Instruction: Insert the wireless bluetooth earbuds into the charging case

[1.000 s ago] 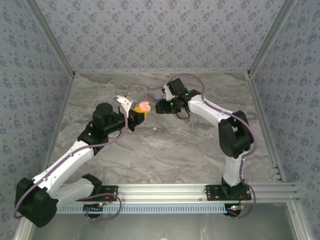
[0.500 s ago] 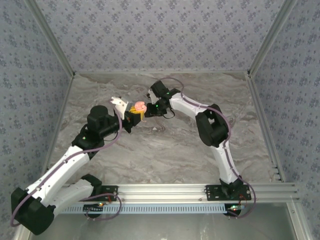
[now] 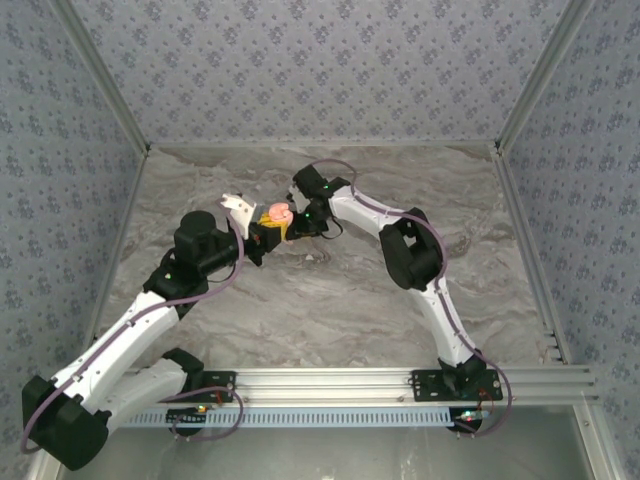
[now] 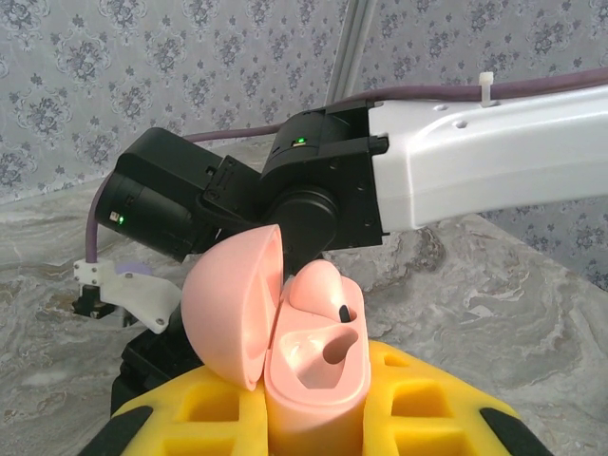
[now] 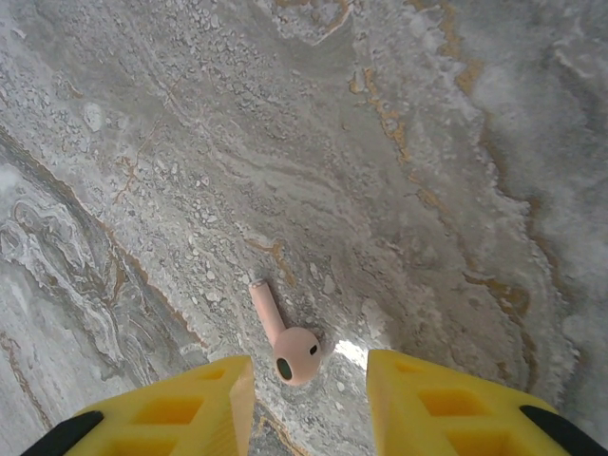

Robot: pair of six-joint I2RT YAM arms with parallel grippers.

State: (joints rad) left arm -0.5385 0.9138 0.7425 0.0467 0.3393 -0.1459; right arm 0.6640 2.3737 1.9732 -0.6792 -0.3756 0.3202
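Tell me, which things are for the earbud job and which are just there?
For the job: open pink case, earbud inside it, loose pink earbud, left tool, right tool.
Just there: marble table, flowery walls, metal rail.

Pink charging case point(image 4: 313, 385), pink earbud point(image 5: 293, 353), yellow pads point(image 5: 446, 408), grey-veined marble table point(image 5: 427, 142), blue-grey floral walls point(image 3: 320, 70).

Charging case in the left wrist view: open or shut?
Open. The charging case has its lid swung back; one earbud seated, other socket empty.
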